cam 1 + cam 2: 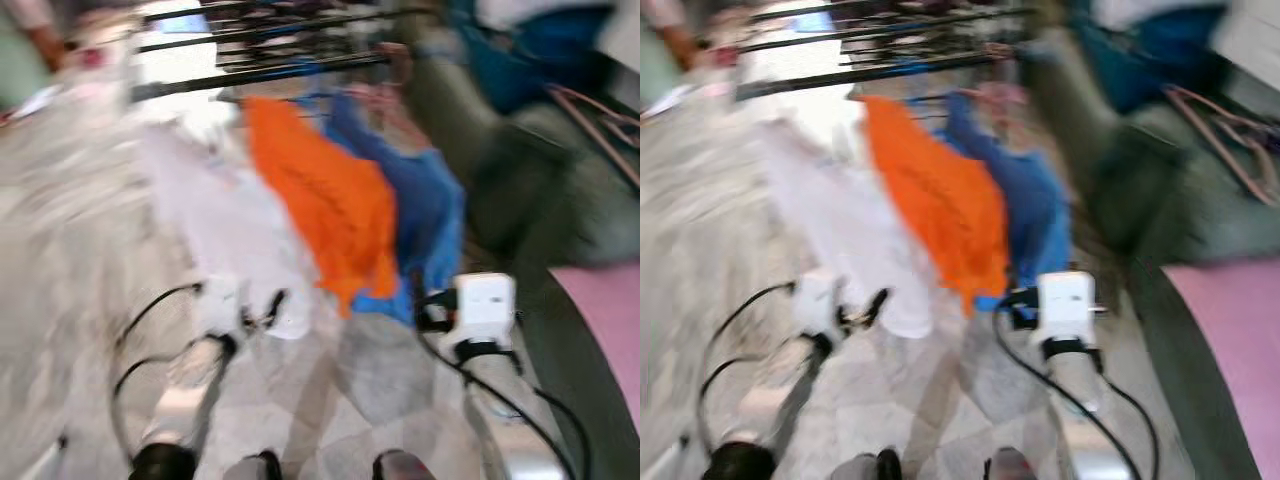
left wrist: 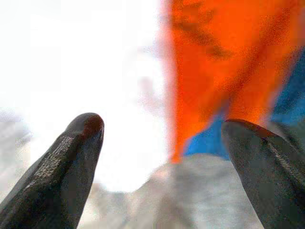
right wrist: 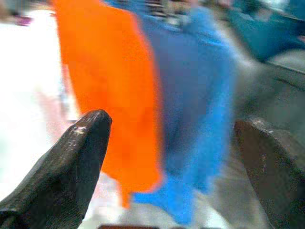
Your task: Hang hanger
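The head views are blurred by motion. A black drying rack point(image 1: 260, 70) stands ahead with three garments hanging from its bars: a white one point(image 1: 215, 215), an orange one point(image 1: 325, 195) and a blue one point(image 1: 425, 200). My left gripper point(image 2: 159, 143) is open and empty, low in front of the white and orange garments. My right gripper point(image 3: 174, 143) is open and empty too, facing the orange garment point(image 3: 107, 90) and the blue garment point(image 3: 190, 100). Pinkish hangers point(image 1: 600, 125) lie on the grey sofa at the right.
A grey-green sofa point(image 1: 520, 190) with blue cloth point(image 1: 540, 50) on it runs along the right, and a pink surface point(image 1: 610, 320) sits at the near right. A blurred brownish shape point(image 1: 40, 35) shows at the far left. Pale tiled floor point(image 1: 70, 260) spreads to the left.
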Robot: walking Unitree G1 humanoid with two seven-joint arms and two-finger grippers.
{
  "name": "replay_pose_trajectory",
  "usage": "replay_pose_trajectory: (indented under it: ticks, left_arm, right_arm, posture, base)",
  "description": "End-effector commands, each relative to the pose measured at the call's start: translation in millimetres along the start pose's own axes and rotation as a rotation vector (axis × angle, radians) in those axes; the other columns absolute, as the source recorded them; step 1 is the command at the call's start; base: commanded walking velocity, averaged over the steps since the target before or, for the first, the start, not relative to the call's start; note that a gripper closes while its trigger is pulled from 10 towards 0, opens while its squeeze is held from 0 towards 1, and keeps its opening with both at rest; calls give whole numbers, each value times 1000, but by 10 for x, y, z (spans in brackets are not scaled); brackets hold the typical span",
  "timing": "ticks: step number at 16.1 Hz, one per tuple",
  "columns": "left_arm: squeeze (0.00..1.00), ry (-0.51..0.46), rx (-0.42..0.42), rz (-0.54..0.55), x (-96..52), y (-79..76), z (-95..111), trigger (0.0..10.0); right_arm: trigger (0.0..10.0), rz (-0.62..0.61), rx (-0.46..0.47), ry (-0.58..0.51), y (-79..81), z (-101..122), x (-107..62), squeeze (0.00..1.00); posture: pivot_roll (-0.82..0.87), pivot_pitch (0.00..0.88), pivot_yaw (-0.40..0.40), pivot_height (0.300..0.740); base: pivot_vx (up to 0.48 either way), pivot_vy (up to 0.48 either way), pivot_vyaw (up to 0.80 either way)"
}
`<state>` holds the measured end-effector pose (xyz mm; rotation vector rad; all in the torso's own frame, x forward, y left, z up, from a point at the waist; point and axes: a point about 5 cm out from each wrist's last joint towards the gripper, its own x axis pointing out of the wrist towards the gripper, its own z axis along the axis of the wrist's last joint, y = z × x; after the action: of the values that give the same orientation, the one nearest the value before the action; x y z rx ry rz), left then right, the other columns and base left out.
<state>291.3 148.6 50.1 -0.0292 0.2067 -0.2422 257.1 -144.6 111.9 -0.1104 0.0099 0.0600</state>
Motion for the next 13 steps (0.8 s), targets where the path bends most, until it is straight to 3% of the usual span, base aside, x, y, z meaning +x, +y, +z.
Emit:
replay_pose_trajectory:
  ticks: [1,4,6,10,13]
  left_arm:
    - [0,-14,-4,26,-7,-24,-2,10000]
    - [0,-22,0,102,-82,36,-47,10000]
    - [0,-54,-15,87,-106,53,-14,10000]
    - [0,-129,2,41,4,72,204,10000]
    - [0,-124,-11,21,20,56,205,10000]
  right_arm:
    - [10000,33,-1,7,6,-4,-31,0]
    - [10000,83,-24,10,1,5,10,0]
    - [10000,85,-44,11,-12,-1,52,0]
    - [10000,84,-60,-1,6,14,80,0]
    - [10000,61,-69,-22,-14,37,122,0]
  posture:
    - [-184,215,10,740]
    - [-159,214,-34,740]
    - [-144,207,-44,740]
    - [-136,189,-47,740]
    - [-143,193,-17,740]
  base:
    - [0,0,0]
    - [0,0,0]
    - [0,0,0]
    - [76,0,0]
    - [325,0,0]
